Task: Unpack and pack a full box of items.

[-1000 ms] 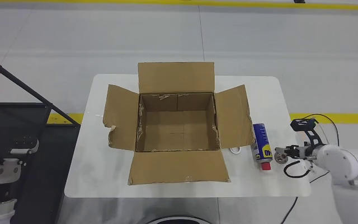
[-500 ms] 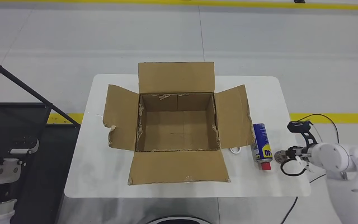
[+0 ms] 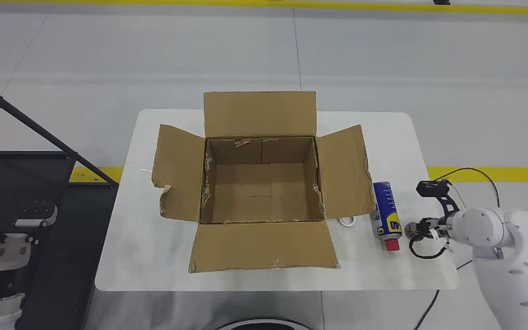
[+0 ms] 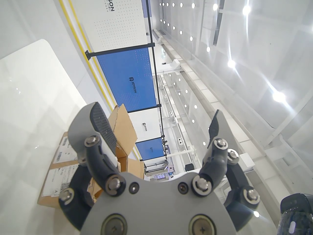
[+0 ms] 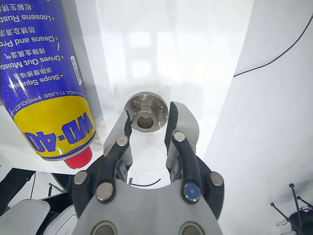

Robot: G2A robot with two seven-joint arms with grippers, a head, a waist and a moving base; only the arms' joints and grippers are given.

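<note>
box [image 3: 260, 194] mouth open, 4 flaps splayed | spray can [image 3: 384, 213] and metal flange [image 5: 149, 103] occupy strip beside right flap

Spray can [image 5: 41, 74] cut off at view edge; white item [image 3: 348, 221] half under box flap [image 3: 346, 169]

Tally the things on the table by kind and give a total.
Cardboard box: 1
Spray can: 1
Metal hub, between the right tool's jaws, not yet held: 1
White item partly under a box flap, kind unclear: 1
Total: 4
</note>
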